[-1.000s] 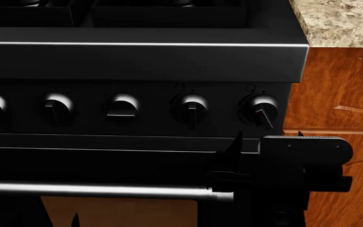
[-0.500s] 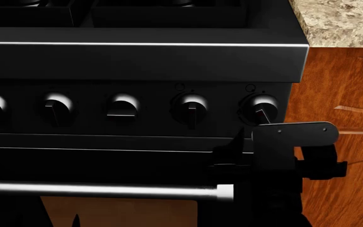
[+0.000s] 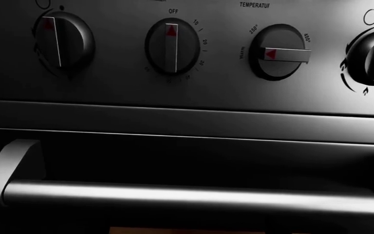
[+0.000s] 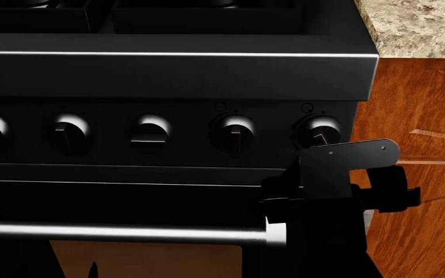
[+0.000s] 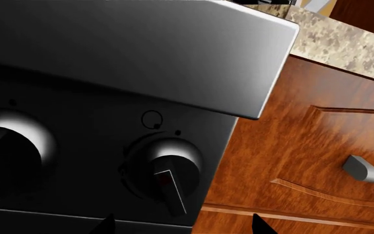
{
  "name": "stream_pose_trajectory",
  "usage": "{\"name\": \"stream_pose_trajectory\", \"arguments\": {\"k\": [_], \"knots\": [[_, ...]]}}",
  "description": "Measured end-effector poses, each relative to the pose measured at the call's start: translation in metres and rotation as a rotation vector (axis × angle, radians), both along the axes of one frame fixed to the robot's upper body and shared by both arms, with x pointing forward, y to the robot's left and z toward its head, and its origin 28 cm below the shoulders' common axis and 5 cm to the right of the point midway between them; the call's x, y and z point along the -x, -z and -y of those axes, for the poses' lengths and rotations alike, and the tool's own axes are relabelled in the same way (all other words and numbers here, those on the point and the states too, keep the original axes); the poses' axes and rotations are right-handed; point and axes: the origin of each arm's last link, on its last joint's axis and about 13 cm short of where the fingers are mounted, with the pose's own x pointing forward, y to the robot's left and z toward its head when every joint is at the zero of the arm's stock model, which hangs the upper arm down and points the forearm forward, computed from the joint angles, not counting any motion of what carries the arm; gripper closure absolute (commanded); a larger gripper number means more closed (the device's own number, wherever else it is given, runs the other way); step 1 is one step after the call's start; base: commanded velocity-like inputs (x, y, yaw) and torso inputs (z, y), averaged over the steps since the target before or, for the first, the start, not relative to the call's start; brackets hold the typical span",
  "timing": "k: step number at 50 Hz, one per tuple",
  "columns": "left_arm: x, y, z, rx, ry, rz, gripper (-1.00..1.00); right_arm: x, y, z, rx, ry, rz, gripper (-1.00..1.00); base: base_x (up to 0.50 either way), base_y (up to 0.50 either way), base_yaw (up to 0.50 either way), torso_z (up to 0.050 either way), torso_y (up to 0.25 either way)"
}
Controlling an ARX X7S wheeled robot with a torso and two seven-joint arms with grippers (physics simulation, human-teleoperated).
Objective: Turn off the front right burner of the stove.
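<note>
The stove [image 4: 168, 72] is glossy black and fills the head view, with five round knobs across its front. Only a black grate [image 4: 207, 17] shows at the top edge; the front right burner under it is cut off from view. My right gripper [image 4: 327, 161] hangs just below the rightmost knob [image 4: 321, 132] and covers its lower part. In the right wrist view its jaws [image 5: 181, 225] are wide open and empty, and that knob [image 5: 167, 179] sits between and beyond the tips, its pointer tilted off vertical. The left wrist view shows several knobs [image 3: 172, 46] and no fingers.
The silver oven-door bar [image 4: 130, 233] runs below the knobs, close to my right arm. A speckled stone counter [image 4: 416, 26] and wooden cabinet fronts [image 4: 419, 116] adjoin the stove on the right. A cabinet handle [image 5: 369, 171] shows in the right wrist view.
My right gripper has risen toward the rightmost knob and now overlaps its lower edge. The knobs have not turned.
</note>
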Motion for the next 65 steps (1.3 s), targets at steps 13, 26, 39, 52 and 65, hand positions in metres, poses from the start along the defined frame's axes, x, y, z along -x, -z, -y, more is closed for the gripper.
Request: {"name": "stream_pose_trajectory", "arguments": {"k": [13,26,39,52,65], "knots": [[0.000,-0.001,-0.001,0.003,-0.003,0.007,-1.00,-0.007,0.002,-0.003,0.017,-0.001,-0.014,-1.00,0.00,0.00,0.00,0.000,0.000],[0.002,-0.003,-0.001,0.005,-0.005,0.017,-1.00,-0.013,0.005,-0.004,0.019,0.005,-0.030,-1.00,0.00,0.00,0.00,0.000,0.000],[0.003,-0.003,-0.001,0.008,-0.006,0.019,-1.00,-0.020,0.008,-0.003,0.019,0.012,-0.047,-1.00,0.00,0.00,0.00,0.000,0.000],[0.002,-0.003,-0.001,0.008,-0.006,0.018,-1.00,-0.025,0.004,-0.002,0.026,0.016,-0.041,-1.00,0.00,0.00,0.00,0.000,0.000],[0.002,-0.003,-0.001,0.009,-0.006,0.018,-1.00,-0.027,0.003,-0.001,0.030,0.017,-0.041,1.00,0.00,0.00,0.00,0.000,0.000]]}}
